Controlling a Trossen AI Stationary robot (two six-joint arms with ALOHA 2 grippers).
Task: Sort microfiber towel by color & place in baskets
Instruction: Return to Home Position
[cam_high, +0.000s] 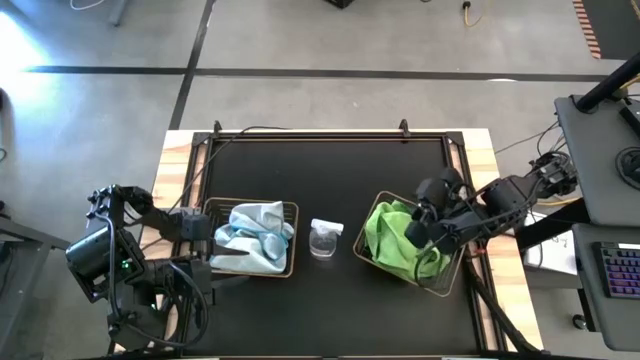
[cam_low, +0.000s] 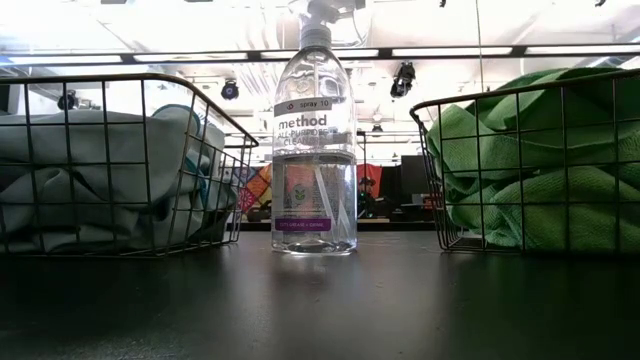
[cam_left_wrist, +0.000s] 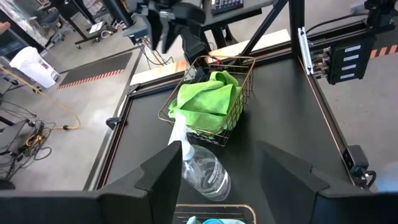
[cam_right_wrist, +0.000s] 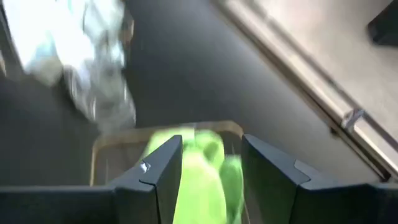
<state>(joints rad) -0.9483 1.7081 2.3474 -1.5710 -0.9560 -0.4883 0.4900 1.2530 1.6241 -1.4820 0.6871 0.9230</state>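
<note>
From above, the black worktop (cam_high: 330, 170) carries two wire baskets side by side with a clear spray bottle (cam_high: 325, 238) standing between them. The left basket (cam_high: 294, 250) holds the pale blue towels (cam_high: 250, 235), piled in a heap. The right basket (cam_high: 452, 275), set at a slant, is full of lime green towels (cam_high: 390, 240). The left hand (cam_high: 200, 228) sits at the outer edge of the left basket, its arm folded back at the worktop's left side. The right hand (cam_high: 416, 228) hovers over the green pile, its arm reaching in from the right.

Down at worktop level, the bottle stands upright dead centre, apart from both baskets. Pale cloth bulges against the mesh on the left and green folds rise to the rim on the right. Neither hand shows in this view.

Over to the left wrist camera: the left hand's two dark fingers (cam_left_wrist: 165, 171) are about half open with nothing between them. Past them are the bottle's top and, farther off, the green-filled basket with the other arm above it.

On the right wrist camera the picture is blurred, but the right hand's fingers (cam_right_wrist: 165, 168) are spread and hold nothing. Green towel lies in the basket straight beneath the gap, with the bottle and pale cloth beyond.
</note>
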